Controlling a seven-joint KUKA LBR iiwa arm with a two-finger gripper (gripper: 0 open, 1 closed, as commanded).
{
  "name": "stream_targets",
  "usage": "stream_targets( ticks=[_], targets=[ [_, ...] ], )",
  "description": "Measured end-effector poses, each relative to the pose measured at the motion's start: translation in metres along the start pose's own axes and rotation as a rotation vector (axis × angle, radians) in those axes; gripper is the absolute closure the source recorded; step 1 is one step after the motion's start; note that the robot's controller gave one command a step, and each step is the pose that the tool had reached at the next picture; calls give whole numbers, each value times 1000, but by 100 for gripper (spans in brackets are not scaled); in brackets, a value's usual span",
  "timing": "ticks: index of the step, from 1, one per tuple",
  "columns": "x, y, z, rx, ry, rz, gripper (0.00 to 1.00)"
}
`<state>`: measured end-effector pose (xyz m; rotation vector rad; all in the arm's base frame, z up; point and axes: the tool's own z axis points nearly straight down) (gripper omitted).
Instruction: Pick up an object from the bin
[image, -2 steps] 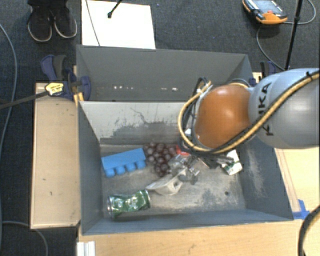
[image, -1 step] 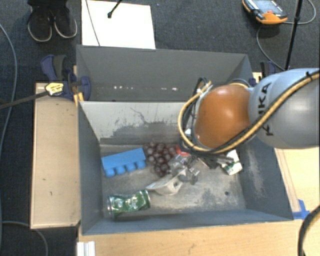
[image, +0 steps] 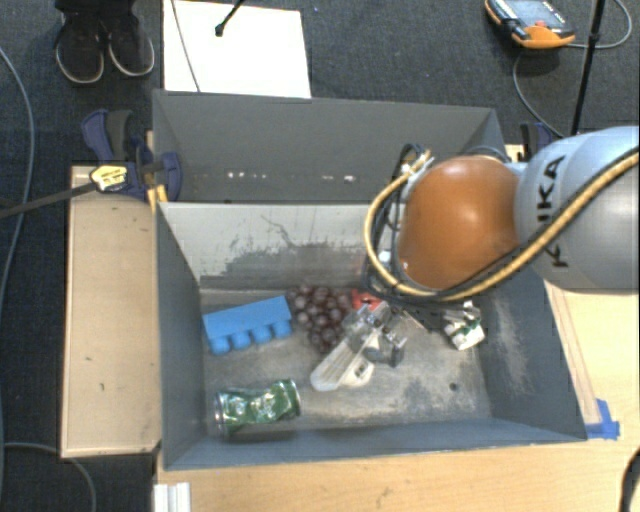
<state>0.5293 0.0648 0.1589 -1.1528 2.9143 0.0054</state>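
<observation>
Orange wrist cover (image: 455, 220) tops the pincer (image: 375, 338), open or clenched I cannot tell, a whitish piece (image: 335, 373) at its tip.

Whitish elongated piece (image: 338, 372) near the middle of the bin (image: 180, 350), lying slantwise; I see its upper end beneath the tool (image: 375, 338). Dark purple grape bunch (image: 320, 312) just beside it at 11 o'clock. Blue ridged block (image: 247, 324) flat at 9. Crushed green can (image: 258, 405) on its side at 7.

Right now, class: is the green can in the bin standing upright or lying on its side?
On its side: the green can lies lengthwise along the front wall of the bin.
</observation>
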Motion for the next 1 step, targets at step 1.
stream_targets(
  ticks=[1],
  targets=[
    [4,2,-62,3,-5,0,100]
  ],
)
